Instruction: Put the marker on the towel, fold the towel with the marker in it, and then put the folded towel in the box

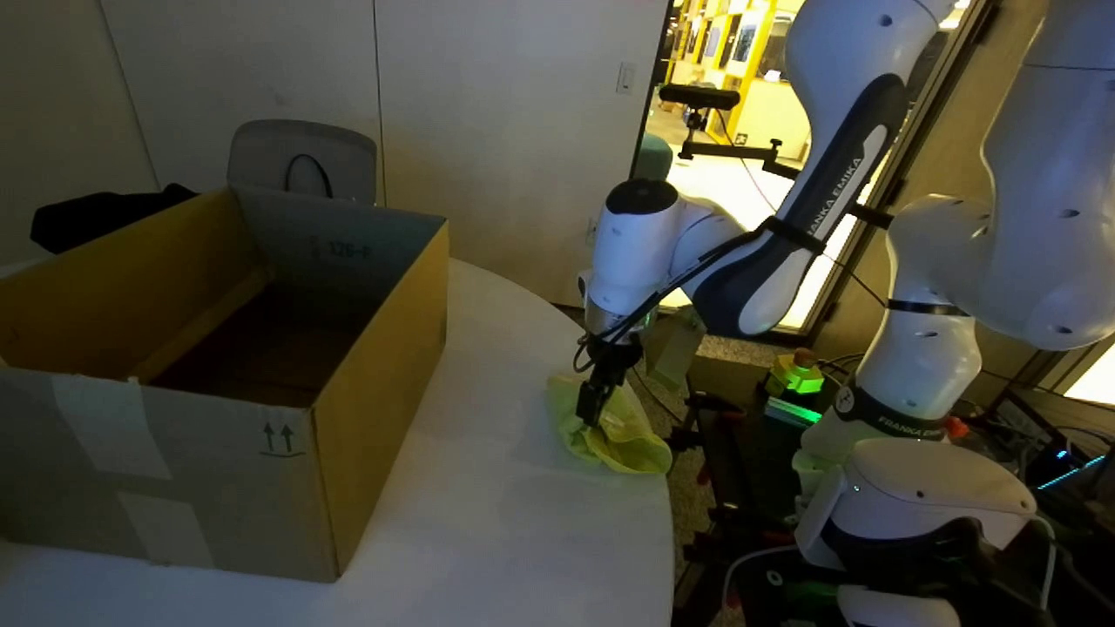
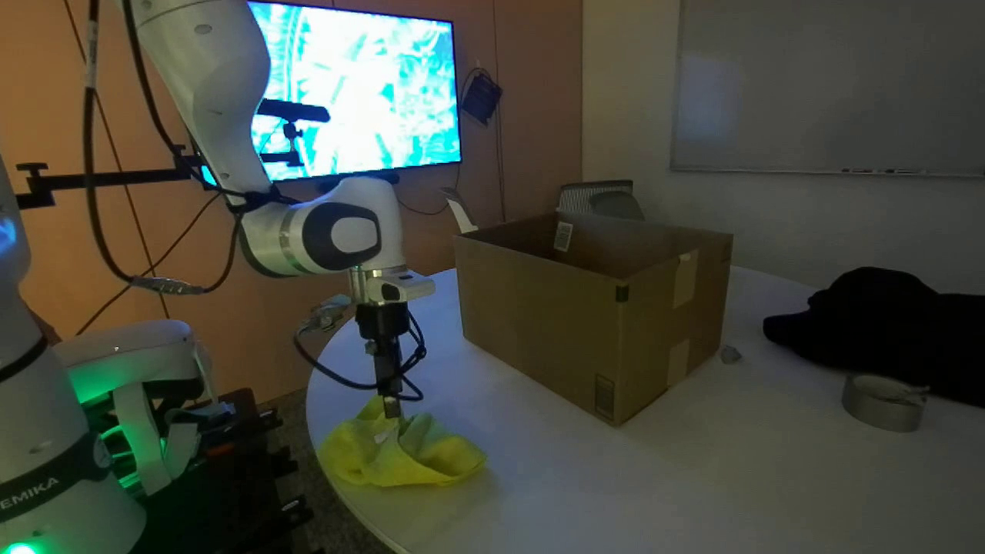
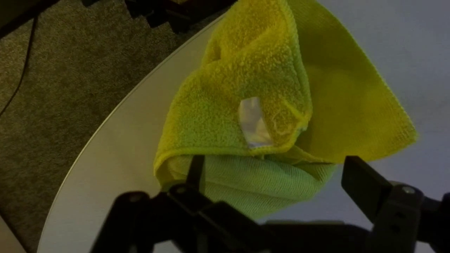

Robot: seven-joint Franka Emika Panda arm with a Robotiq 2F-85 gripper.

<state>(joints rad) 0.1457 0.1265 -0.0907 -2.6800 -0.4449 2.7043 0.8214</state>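
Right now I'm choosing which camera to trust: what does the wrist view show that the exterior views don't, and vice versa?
Only the wrist view clearly shows both fingers of the gripper spread apart, and a stray thread beside the white tag on the towel.
Only the exterior views show the box, a chair and the arm.
All share the gripper, the crumpled towel and the table; the marker shows in none.
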